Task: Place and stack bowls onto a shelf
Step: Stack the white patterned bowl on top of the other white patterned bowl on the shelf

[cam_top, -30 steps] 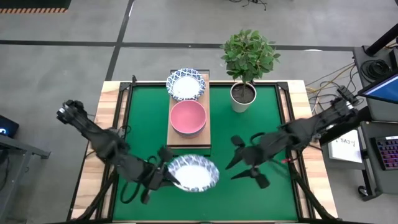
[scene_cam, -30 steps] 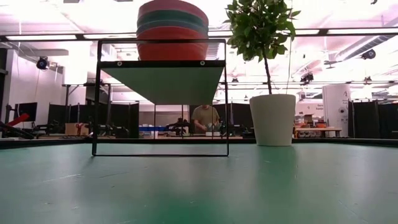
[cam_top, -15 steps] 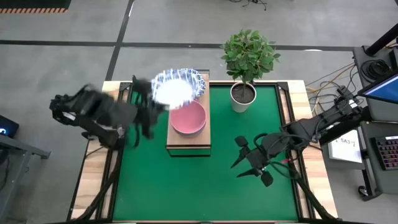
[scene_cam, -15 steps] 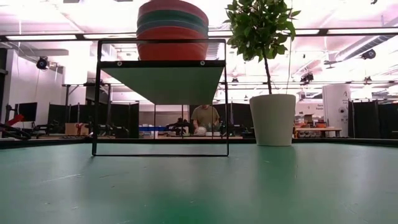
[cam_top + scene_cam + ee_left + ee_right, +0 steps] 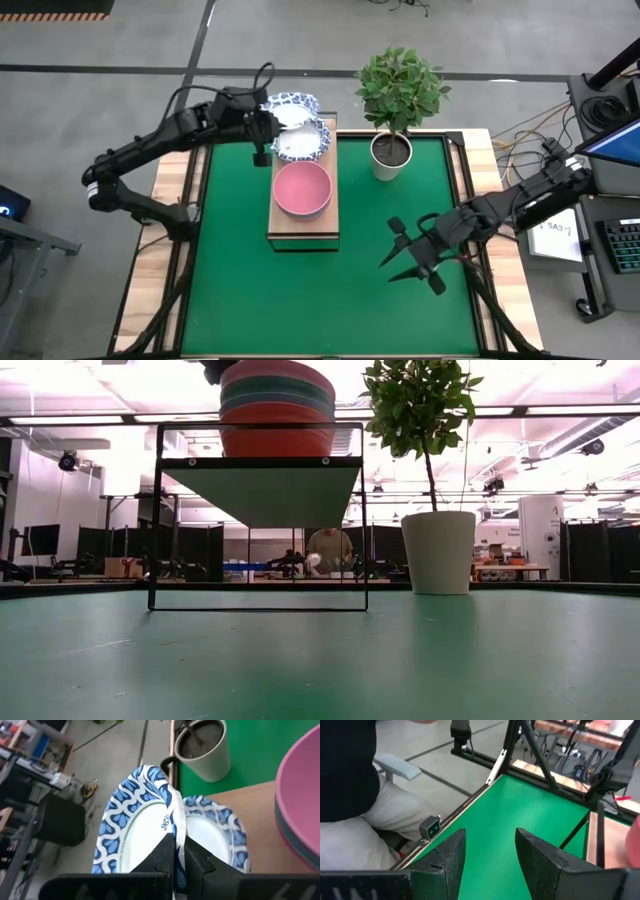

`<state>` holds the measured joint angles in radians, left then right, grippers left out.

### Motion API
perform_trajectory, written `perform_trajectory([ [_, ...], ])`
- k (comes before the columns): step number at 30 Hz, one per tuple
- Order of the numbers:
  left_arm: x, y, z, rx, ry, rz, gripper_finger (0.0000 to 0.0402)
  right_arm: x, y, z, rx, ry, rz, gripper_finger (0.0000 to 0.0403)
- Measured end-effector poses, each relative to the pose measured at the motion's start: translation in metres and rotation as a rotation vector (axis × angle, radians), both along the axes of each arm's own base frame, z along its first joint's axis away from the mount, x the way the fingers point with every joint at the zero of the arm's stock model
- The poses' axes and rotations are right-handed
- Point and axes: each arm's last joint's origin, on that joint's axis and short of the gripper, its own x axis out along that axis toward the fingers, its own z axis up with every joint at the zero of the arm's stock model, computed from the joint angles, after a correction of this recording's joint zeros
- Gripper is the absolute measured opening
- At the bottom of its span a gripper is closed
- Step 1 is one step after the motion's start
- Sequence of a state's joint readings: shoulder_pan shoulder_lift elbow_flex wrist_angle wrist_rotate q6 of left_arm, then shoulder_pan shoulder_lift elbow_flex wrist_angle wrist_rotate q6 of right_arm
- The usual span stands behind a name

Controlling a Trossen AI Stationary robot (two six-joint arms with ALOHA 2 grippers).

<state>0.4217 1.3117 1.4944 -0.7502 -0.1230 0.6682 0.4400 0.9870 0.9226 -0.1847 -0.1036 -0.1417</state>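
My left gripper (image 5: 272, 122) is at the shelf's (image 5: 305, 222) far end, shut on a white bowl with a blue patterned rim (image 5: 290, 103). That bowl stands tilted on edge just beyond a like patterned bowl (image 5: 302, 143) resting on the plank. A pink bowl (image 5: 302, 188) tops a stack at the plank's middle; the low view shows this stack (image 5: 278, 410) of pink, green and red bowls. My right gripper (image 5: 415, 255) hangs open over the green mat, right of the shelf, near nothing. My left gripper holds the patterned bowl by its rim (image 5: 176, 832), one finger (image 5: 160, 860) on the white inner face and one (image 5: 197, 862) on the outer side. It comes slanting down from the table's left. The bowl is tipped steeply on edge, beside the patterned bowl (image 5: 215, 830) on the shelf; whether they touch I cannot tell.
A white pot (image 5: 390, 155) with a leafy plant (image 5: 402, 88) stands on the mat right of the shelf's far end. Bare green mat (image 5: 260, 290) lies near and to both sides. A seated person (image 5: 350, 795) shows beyond the table in the right wrist view.
My left gripper has carried the patterned bowl from the mat's near part up and toward the far edge, to the shelf's far end. The bowl has tipped from lying flat to standing on edge. My right gripper has stayed open.
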Motion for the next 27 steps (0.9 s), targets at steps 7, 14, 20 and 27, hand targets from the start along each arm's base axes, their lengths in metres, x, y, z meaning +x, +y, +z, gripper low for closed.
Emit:
perform_trajectory([
  [7,0.014,0.007,-0.011,0.006,-0.005,-0.001,0.0009,-0.018,-0.009,-0.006,0.034,-0.074,-0.001,0.0162],
  [14,0.027,0.016,-0.024,0.029,0.046,0.068,0.0026,-0.028,-0.013,-0.016,0.053,-0.091,-0.005,0.0162],
  [20,0.037,0.022,-0.036,0.019,0.086,0.080,0.0039,-0.027,-0.013,-0.019,0.053,-0.075,-0.008,0.0162],
  [27,0.039,0.023,-0.038,0.009,0.086,0.094,0.0078,-0.027,-0.013,-0.020,0.055,-0.070,-0.008,0.0162],
])
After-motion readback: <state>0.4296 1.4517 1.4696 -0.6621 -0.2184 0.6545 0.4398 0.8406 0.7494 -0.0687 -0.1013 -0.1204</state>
